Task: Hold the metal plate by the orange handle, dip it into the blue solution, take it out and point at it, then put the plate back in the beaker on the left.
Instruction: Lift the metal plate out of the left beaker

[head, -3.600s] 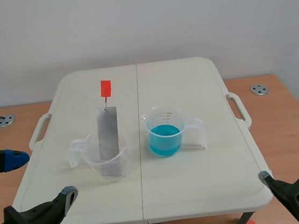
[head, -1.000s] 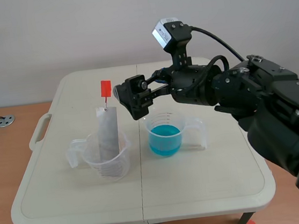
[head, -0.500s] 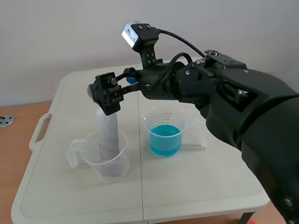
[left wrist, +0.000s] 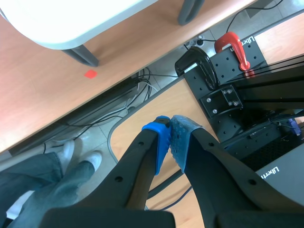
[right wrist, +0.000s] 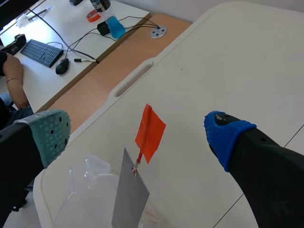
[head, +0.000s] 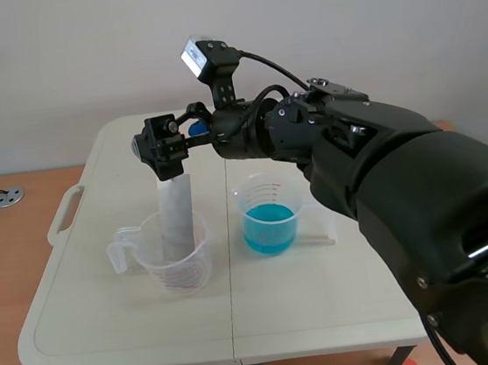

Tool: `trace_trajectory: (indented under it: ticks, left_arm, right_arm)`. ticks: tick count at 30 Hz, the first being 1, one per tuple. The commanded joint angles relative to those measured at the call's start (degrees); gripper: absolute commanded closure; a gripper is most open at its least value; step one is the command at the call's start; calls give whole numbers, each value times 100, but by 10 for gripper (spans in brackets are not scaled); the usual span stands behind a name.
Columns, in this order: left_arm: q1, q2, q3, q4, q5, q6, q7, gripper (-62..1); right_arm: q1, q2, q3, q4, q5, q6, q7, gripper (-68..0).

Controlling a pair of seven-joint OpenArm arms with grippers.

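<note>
Right wrist view showed the right tool (right wrist: pixel 137 134) spread wide and straddling the orange handle (right wrist: pixel 150 133), with a clear gap on each side, so nothing was gripped. The handle rose from the top of the metal plate (right wrist: pixel 127 202). The plate stood nearly upright in the left beaker (head: pixel 176 262), its lower end inside the clear cup and its upper part rising well above the rim. Just beside that cup, but apart from it, the right beaker (head: pixel 272 199) held the blue solution (head: pixel 269 229). Both cups sat on the pale tabletop (head: pixel 329 305). In the scene view the right arm reached across past the middle, its tool level with the handle and hiding it from that camera. The left tool (left wrist: pixel 170 138) was closed on nothing, its pads pressed together, and it sat off the tabletop, well away from the beakers. By my judgement the task was at its very start. The approach to the handle looked complete, but the grasp had not been made. The lift, the dip into the solution, the withdrawal, the pointing and the return of the plate to the left beaker all remained.
</note>
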Motion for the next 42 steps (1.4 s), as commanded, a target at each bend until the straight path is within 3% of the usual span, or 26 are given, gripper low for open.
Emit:
trace_trajectory:
  ticks: [1,6,18,23,31,36,39,42]
  left_arm:
    - [13,13,-9,63,-35,-13,-57,-19]
    - [13,13,-9,63,-35,-13,-57,-19]
    - [13,13,-9,63,-35,-13,-55,-19]
    - [13,13,-9,63,-35,-13,-55,-19]
    - [13,13,-9,63,-35,-13,-55,-19]
    - [13,13,-9,63,-37,-13,-55,-19]
    - [13,13,-9,63,-37,-15,-55,-19]
    - [13,13,-9,63,-37,-15,-55,-19]
  right_arm:
    - [151,-42,0,151,79,22,87,-558]
    - [151,-52,0,151,81,20,17,-420]
    - [149,-50,0,151,107,-28,-92,-159]
    - [149,-50,0,151,114,-48,-87,-10]
    - [149,-50,0,151,118,35,-83,-13]
    - [151,-48,0,151,122,525,-13,-13]
    - [151,-42,0,153,125,634,24,-13]
    - [149,11,0,157,125,986,157,-13]
